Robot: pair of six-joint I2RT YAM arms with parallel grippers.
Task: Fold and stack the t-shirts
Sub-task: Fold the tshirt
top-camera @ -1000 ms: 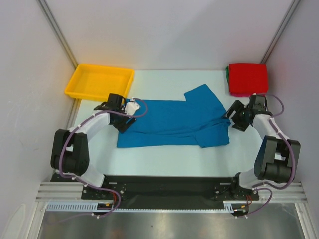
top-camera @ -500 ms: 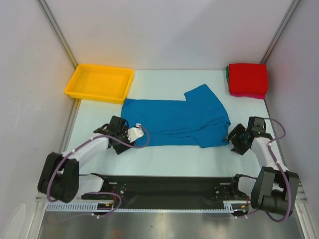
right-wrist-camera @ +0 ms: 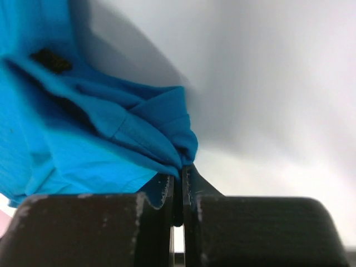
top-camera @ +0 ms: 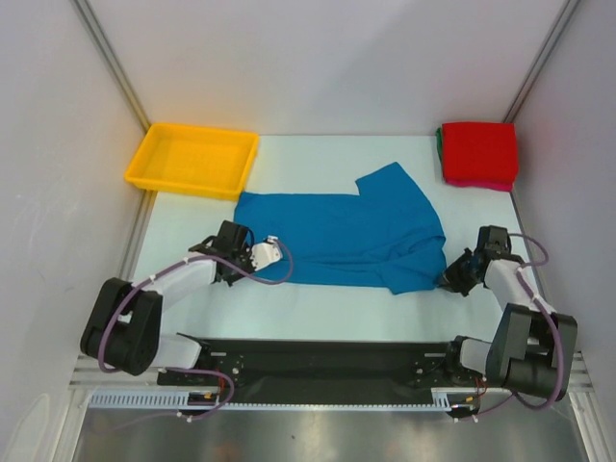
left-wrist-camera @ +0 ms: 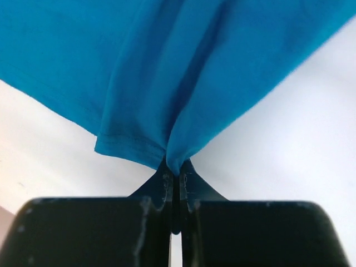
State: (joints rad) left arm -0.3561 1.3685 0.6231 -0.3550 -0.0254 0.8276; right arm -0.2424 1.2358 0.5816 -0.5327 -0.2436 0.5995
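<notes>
Blue t-shirt [top-camera: 337,231] spread on desk [top-camera: 318,313] between tools. left tool [left-wrist-camera: 175,169] pinches its hem corner, right tool [right-wrist-camera: 179,169] pinches bunched edge. Folded red t-shirt [top-camera: 478,152] beyond right tool.

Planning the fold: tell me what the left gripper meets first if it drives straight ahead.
The blue t-shirt: the left gripper is shut on its edge, and more of that cloth fills the line ahead.

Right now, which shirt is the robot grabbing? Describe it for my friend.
Find the pale table's middle. The blue shirt lies there, pinched by the left gripper and right gripper. Only it is spread out; the red shirt sits folded far right.
</notes>
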